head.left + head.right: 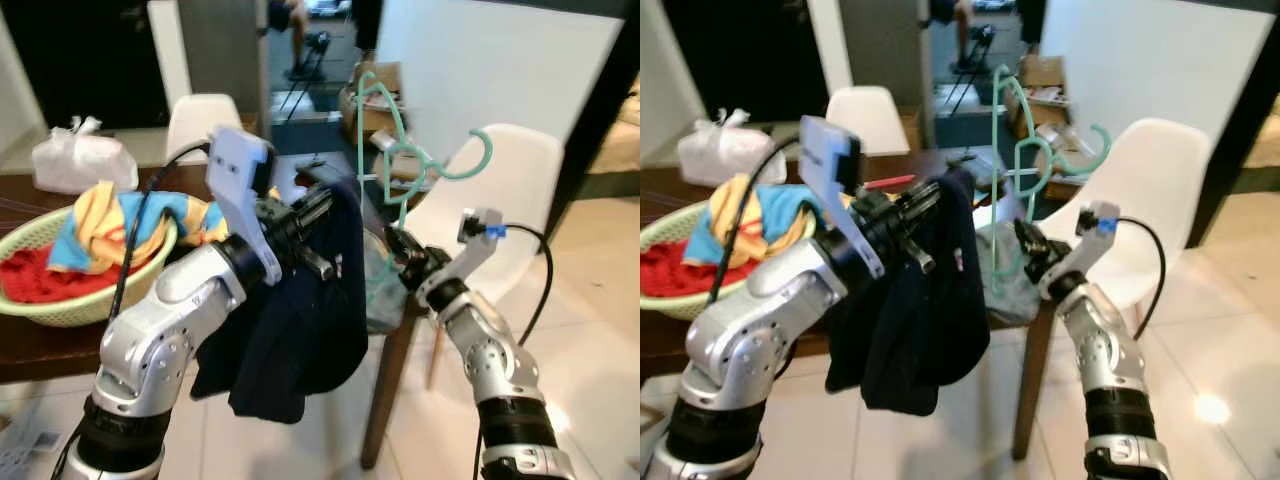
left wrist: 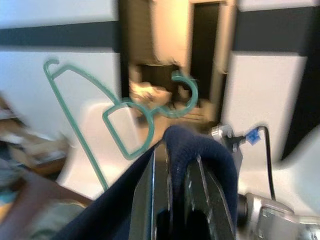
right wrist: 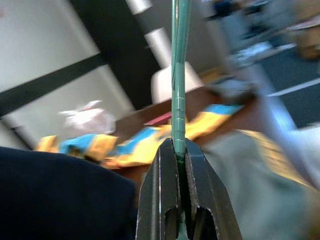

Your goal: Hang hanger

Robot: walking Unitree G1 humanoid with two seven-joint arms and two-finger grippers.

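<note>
A green hanger [image 1: 400, 160] is held up in the air by the right gripper [image 1: 397, 243]. Its thin bar [image 3: 178, 75] is pinched tight between the two black fingers [image 3: 162, 200] and sticks straight out past their tips. The hook end [image 1: 478, 150] is seen up above the fingers, in front of a white chair [image 1: 520, 190].

A dark blue cloth [image 1: 300, 320] is gripped by the left gripper [image 1: 318, 208]. The cloth is folded over one finger [image 2: 200, 200] and squeezed between the two, and the rest hangs down below them. The hanger is seen just past the left fingertips, close to the cloth, but it cannot be told if they touch.

Behind the left arm, a green basket [image 1: 60, 310] of bright clothes [image 1: 110, 225] is set on the brown surface [image 1: 30, 350].
</note>
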